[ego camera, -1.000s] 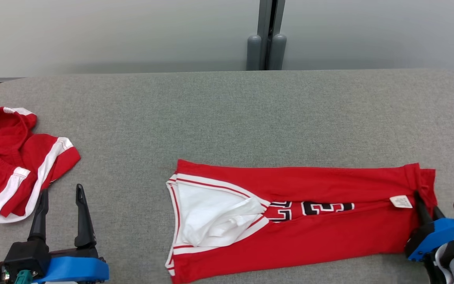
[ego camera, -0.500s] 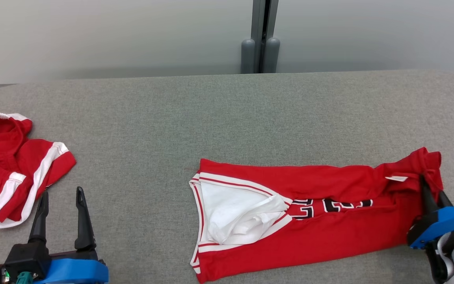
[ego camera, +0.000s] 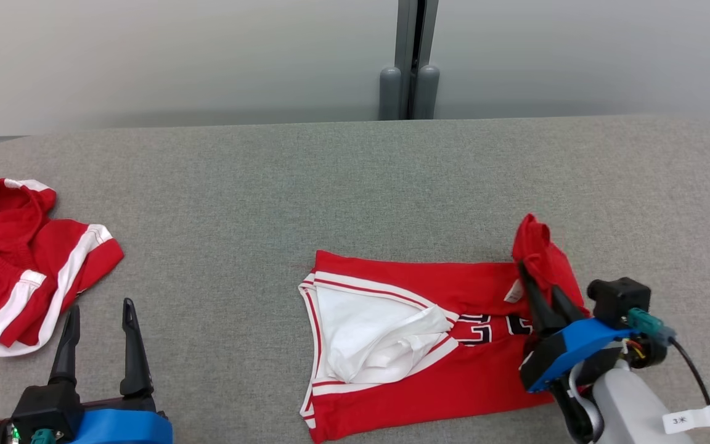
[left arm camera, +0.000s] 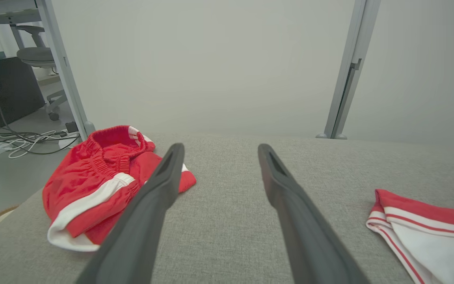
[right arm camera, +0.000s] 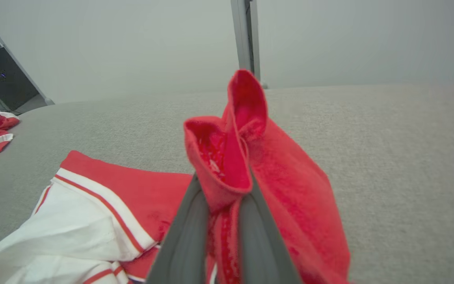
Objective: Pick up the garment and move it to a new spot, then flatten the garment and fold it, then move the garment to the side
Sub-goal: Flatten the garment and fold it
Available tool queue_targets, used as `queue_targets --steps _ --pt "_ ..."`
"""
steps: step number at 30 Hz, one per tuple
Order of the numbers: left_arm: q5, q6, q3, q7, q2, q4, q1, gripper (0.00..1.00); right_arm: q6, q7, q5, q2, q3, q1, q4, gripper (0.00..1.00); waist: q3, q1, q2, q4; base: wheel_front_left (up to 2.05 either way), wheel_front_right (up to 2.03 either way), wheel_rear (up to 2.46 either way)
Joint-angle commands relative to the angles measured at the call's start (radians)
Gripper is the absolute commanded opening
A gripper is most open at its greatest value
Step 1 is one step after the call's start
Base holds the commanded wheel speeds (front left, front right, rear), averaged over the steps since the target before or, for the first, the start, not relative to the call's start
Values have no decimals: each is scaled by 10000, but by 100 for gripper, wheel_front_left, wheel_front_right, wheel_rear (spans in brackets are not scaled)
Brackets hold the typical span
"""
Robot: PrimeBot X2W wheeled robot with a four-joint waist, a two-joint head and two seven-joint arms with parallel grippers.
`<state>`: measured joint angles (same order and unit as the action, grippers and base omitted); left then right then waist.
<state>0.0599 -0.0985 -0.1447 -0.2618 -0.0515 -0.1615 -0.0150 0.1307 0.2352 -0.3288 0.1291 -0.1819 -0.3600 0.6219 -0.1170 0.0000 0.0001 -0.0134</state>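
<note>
Head view: garment [ego camera: 429, 345], a red jersey with white trim, lies on the grey tabletop [ego camera: 330, 185], right of centre. Right gripper [ego camera: 540, 290] has its jaws clamped on the garment's right end, which stands lifted in a red peak over the body of the cloth. A white tag [ego camera: 513, 291] just left of the jaws carries print too small to read. Black numerals [ego camera: 484, 327] outlined in white run across the chest; they are partly covered and cannot be read whole. A white label [ego camera: 688, 420] on the black cable beside the right forearm reads "3" with a small mark after it. Left gripper [ego camera: 99, 314] sits at the lower left, jaws apart, holding nothing. Red shorts [ego camera: 16, 259] with white stripes lie crumpled at the left edge.

Half a second earlier the garment's right end lay stretched out near the right edge of this view. It has since been carried up and leftward, shortening the garment. The neckline end, shorts and left gripper have kept their places.

Left wrist view: left gripper [left arm camera: 220, 149] jaws stand wide over bare tabletop [left arm camera: 227, 221], with the shorts [left arm camera: 93, 185] to their left and the garment's trimmed end [left arm camera: 428, 228] to their right.

Right wrist view: right gripper [right arm camera: 223, 185] jaws are pinched on bunched red cloth of the garment [right arm camera: 290, 177], which drapes down to the right.
</note>
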Motion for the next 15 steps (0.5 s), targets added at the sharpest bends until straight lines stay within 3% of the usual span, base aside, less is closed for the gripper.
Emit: queue_targets --steps 1,15 --pt "35 14 34 -44 12 -21 -76 100 1 -67 -81 -75 -108 19 -57 0 4 0 -1 -7 0 0 0" --pt "183 34 334 -44 10 -185 57 100 1 -97 -874 -782 -2464 -684 118 0 -9 0 -1 -458 0 0 0"
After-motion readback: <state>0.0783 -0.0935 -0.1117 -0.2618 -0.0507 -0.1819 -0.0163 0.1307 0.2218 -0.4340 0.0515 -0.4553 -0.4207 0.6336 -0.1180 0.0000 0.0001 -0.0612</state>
